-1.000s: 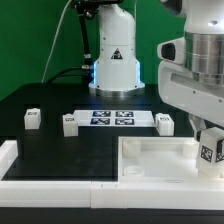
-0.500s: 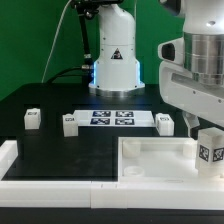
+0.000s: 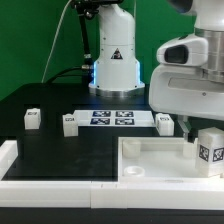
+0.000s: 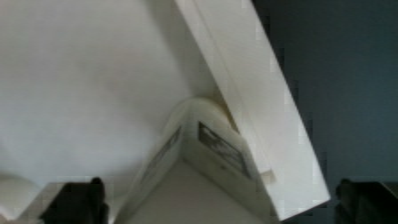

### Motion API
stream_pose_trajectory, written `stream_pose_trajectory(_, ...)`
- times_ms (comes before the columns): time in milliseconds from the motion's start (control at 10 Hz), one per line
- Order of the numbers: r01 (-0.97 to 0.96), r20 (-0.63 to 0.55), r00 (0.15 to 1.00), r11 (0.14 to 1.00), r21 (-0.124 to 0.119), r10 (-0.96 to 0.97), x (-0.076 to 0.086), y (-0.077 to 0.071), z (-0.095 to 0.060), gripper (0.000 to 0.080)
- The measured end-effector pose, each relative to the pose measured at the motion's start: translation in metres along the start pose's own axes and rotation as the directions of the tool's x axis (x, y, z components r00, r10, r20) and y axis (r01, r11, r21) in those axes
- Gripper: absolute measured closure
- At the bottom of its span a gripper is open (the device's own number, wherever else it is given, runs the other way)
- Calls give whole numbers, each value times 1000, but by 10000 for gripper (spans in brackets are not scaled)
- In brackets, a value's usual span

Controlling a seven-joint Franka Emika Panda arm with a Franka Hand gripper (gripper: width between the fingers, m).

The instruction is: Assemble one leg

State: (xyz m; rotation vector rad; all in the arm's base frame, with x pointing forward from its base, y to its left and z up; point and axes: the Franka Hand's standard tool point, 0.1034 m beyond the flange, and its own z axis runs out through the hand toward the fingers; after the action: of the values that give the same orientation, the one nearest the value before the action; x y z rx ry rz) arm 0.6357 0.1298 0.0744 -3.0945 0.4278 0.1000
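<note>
Black table; white tagged leg (image 3: 208, 152) stands upright.

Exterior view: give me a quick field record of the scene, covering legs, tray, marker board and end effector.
legs on table: three, at and
fourth leg: standing at the tray's corner on the exterior view's right, tag facing the camera
tray: large white part, front of the table
marker board: flat, between the middle and right table legs
end effector: above the fourth leg; fingertips hidden in the exterior view, grip state unclear
</note>
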Motion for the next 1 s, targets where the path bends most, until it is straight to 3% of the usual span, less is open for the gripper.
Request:
stream_pose_trajectory(300,328,0,945,945,-2,-328,1,3,1,150)
stream_pose_trajectory(600,559,2,829,829,-3,-559,3,7,1,150)
stream_pose_trajectory(800,561,2,828,828,-3,-561,3,7,1,150)
stream_pose_trajectory(900,561,2,828,828,-3,-561,3,7,1,236)
stream_pose_trajectory(1000,561,2,828,828,-3,-561,3,7,1,371)
